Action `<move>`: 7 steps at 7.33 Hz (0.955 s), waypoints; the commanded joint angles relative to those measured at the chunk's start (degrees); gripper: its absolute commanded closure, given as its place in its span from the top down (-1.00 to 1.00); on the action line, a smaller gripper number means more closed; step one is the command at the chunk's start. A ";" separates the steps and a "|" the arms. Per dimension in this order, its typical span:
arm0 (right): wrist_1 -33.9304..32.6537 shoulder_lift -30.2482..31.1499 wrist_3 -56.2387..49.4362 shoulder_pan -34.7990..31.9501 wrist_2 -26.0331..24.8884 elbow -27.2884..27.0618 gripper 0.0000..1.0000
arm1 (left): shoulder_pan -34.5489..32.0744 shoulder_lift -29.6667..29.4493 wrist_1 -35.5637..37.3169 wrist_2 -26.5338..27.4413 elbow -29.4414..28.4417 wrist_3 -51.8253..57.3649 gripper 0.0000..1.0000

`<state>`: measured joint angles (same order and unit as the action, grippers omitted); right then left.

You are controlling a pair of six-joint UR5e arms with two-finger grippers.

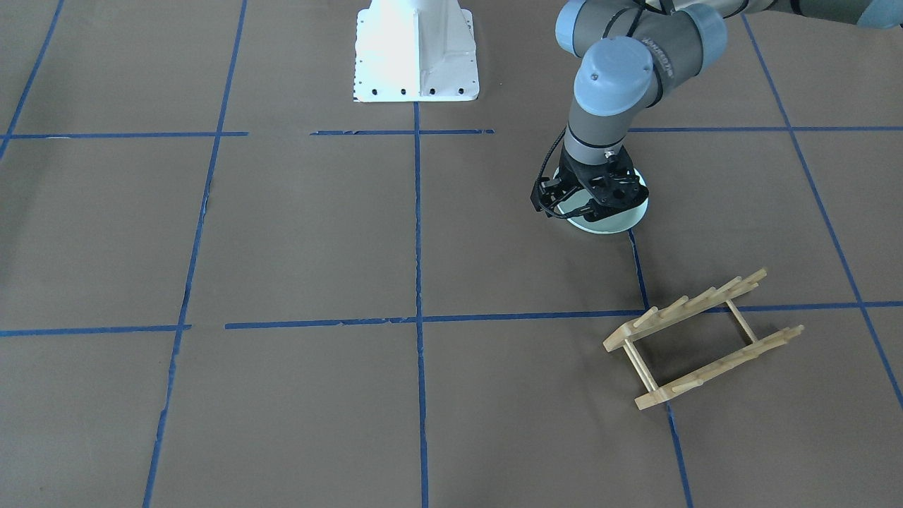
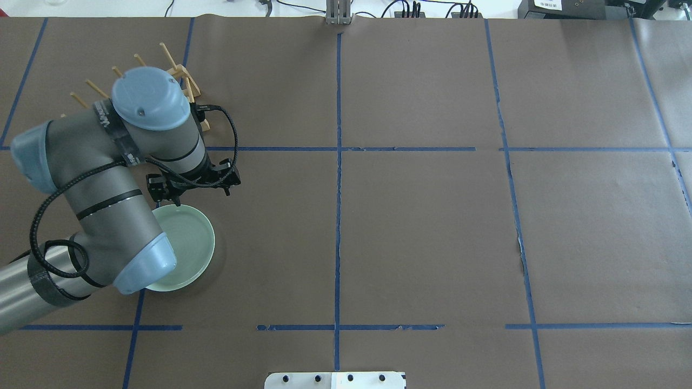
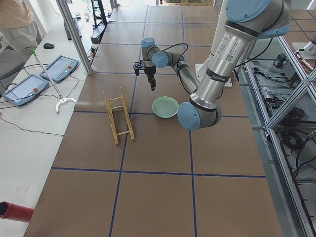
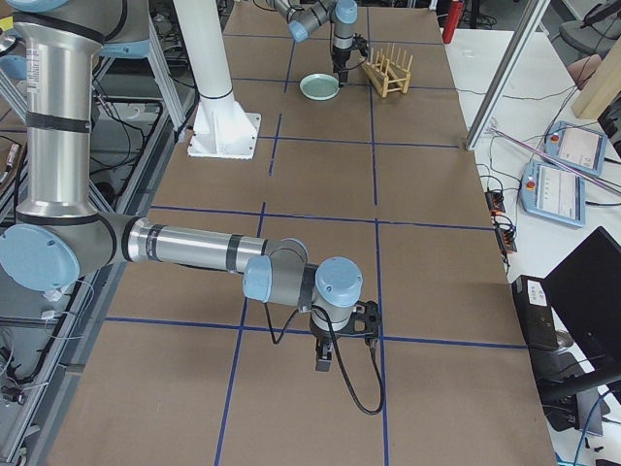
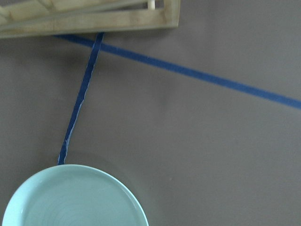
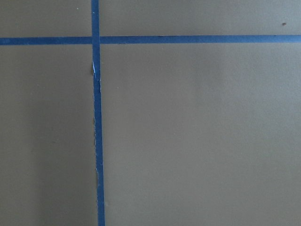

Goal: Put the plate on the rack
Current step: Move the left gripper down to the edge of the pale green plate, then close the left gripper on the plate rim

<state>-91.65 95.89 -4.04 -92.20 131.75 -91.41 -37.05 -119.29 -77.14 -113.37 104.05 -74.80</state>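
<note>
The pale mint-green plate (image 2: 186, 246) lies flat on the brown table, partly under my left arm; it also shows in the front view (image 1: 624, 219) and at the bottom left of the left wrist view (image 5: 75, 200). The light-wood rack (image 1: 702, 339) stands empty a short way from it, half hidden behind my left arm in the overhead view (image 2: 184, 78). My left gripper (image 1: 598, 208) points down, open and empty, over the plate's edge on the rack side. My right gripper (image 4: 325, 357) hovers over bare table far from both; it is open and empty.
Blue tape lines (image 1: 417, 321) divide the brown paper table into squares. The white robot base (image 1: 416, 53) sits at the table's edge. Operator consoles (image 3: 61, 66) lie beyond the table's far side.
</note>
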 commanded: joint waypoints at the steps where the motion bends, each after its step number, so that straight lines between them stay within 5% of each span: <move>1: 0.06 0.00 0.00 0.00 0.00 0.00 1.00 | 3.20 0.28 -7.52 0.61 -4.26 -3.75 0.95; 7: 0.06 0.00 0.00 0.00 0.00 0.00 1.00 | 3.39 4.33 -11.19 0.61 -4.73 1.24 0.33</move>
<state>-91.62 95.89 -4.04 -92.20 131.75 -91.41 -33.73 -115.07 -87.80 -112.72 99.55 -73.69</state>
